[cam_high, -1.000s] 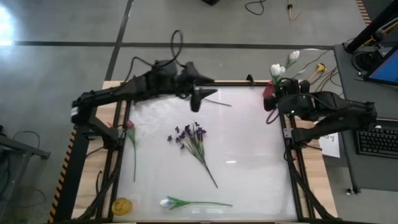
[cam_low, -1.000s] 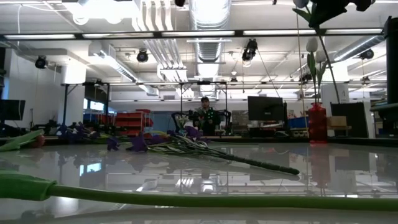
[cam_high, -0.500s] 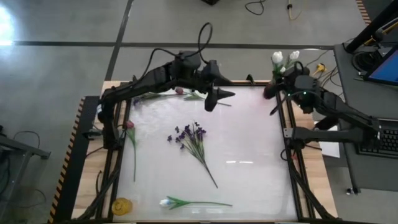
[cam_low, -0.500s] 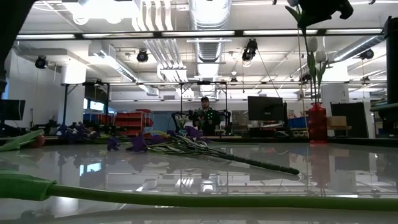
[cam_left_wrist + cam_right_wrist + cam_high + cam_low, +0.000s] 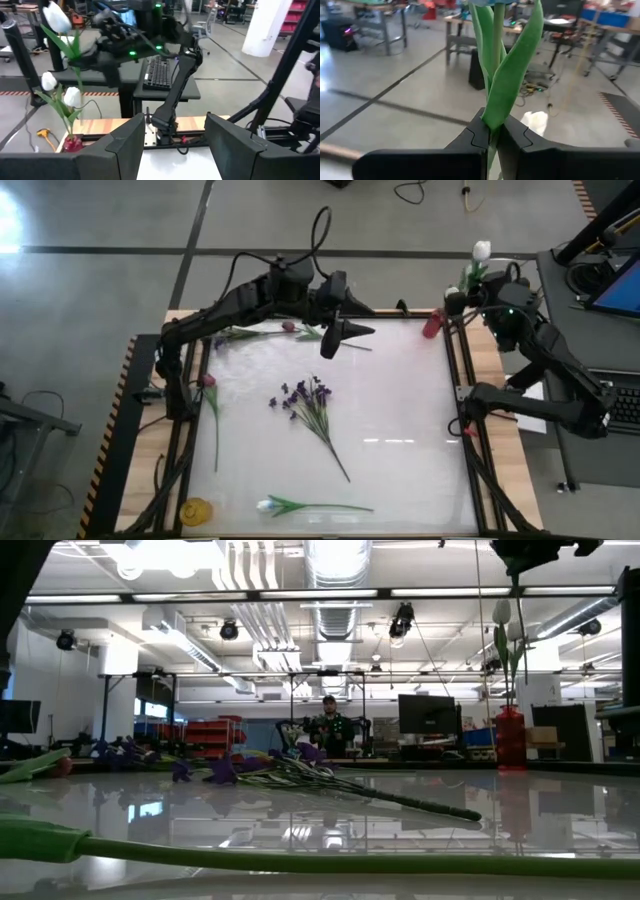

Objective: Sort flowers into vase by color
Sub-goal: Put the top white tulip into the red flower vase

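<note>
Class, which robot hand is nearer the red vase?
Right. The right hand, gripping a white tulip, hangs just beside the red vase; the left hand sits farther off, over the table's far middle.

No text, label, brand, number or sign can be read in any view

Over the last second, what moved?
The right tool, shut on a white tulip, swung from the mat's corner out beside the red vase. The open left tool shifted right along the far edge. The purple spray and other stems stayed put.
</note>
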### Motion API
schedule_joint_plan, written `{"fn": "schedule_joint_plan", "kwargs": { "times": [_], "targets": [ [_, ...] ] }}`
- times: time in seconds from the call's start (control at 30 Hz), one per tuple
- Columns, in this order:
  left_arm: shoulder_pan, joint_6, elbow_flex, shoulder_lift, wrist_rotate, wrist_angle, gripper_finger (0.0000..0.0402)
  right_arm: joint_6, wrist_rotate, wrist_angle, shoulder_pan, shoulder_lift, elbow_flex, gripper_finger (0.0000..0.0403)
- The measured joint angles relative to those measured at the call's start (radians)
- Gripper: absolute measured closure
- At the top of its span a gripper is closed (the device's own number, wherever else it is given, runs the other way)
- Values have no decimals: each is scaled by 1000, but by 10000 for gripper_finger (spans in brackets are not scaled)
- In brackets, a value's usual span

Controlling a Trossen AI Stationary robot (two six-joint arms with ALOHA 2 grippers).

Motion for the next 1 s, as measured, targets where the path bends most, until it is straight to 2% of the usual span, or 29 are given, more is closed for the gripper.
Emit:
{"fn": "schedule_joint_plan", "kwargs": {
  "times": [0.13, 0.2, 0.33, 0.6, 0.8, 1.0],
  "targets": [
    [3, 26, -1, 0, 0, -6, 208, -27, -44, 74, -83, 14, -25, 390],
    [6, 34, -1, -1, 0, -13, 208, -9, -93, 89, -120, 27, -35, 390],
    [12, 43, -1, -2, 0, -45, 208, 38, -119, 107, -174, 57, -61, 390],
    [25, 46, -2, -5, 0, -81, 208, 90, -134, 156, -182, 58, -88, 390],
    [40, 46, -2, -8, 0, -83, 208, 89, -131, 162, -182, 46, -97, 390],
    [43, 57, -2, -9, 0, -85, 208, 67, -107, 244, -182, 21, -159, 390]
  ]
}}
